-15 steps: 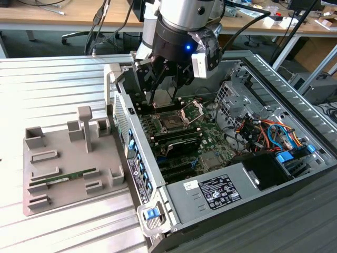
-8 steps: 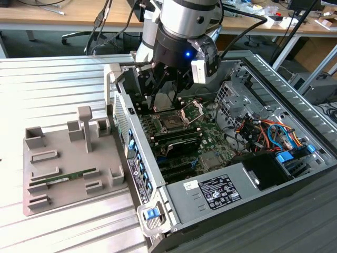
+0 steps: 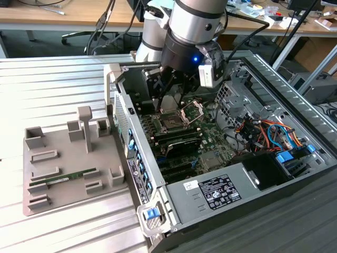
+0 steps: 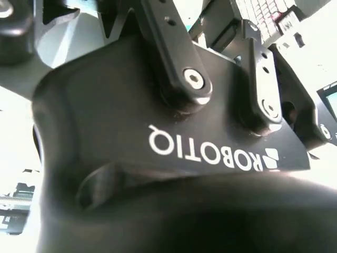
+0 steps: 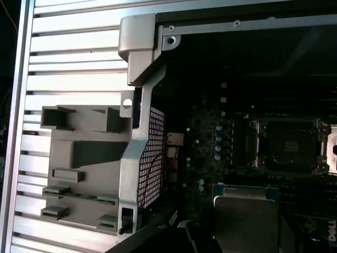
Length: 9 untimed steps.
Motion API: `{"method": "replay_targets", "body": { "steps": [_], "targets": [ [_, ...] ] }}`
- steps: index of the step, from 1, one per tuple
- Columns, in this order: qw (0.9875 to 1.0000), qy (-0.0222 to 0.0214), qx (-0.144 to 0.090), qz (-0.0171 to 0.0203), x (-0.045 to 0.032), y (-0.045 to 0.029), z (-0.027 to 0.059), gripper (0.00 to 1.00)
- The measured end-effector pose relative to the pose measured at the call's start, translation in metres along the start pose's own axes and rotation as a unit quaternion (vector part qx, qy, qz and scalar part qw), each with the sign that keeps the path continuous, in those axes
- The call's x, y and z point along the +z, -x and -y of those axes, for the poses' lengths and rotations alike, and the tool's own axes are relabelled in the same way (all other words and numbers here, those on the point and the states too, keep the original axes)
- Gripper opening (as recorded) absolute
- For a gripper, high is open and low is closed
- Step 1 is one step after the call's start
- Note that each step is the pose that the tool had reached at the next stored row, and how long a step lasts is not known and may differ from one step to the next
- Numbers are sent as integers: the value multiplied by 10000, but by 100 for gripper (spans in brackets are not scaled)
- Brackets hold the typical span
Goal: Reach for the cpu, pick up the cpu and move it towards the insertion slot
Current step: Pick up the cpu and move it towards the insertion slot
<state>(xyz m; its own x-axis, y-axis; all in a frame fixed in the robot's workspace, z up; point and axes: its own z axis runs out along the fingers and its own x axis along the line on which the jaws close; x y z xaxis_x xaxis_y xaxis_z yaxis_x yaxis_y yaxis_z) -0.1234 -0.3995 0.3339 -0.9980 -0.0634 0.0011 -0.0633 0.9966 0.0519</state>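
Gripper hangs inside the computer case, clamped on the cpu, just beside the open insertion slot.

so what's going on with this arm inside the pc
A robot arm is reaching into an open desktop computer case that lies on its side. In the first wrist view, a thin square chip with a pale silvery metal top sits close under the camera, apparently carried, beside the square dark socket with its silver retention frame on the green motherboard. The socket looks open and unfilled. A grey parts tray beside the case holds a long green memory stick.
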Motion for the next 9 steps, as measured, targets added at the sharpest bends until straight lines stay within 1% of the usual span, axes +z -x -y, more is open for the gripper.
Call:
{"method": "replay_targets", "body": {
  "steps": [4,5,7,9],
  "targets": [
    [10000,0,0,-2,44,106,9,55],
    [10000,1,0,-2,64,146,13,55],
    [10000,-1,0,-4,129,258,23,55],
    [10000,0,0,-5,185,341,31,55]
  ]
}}
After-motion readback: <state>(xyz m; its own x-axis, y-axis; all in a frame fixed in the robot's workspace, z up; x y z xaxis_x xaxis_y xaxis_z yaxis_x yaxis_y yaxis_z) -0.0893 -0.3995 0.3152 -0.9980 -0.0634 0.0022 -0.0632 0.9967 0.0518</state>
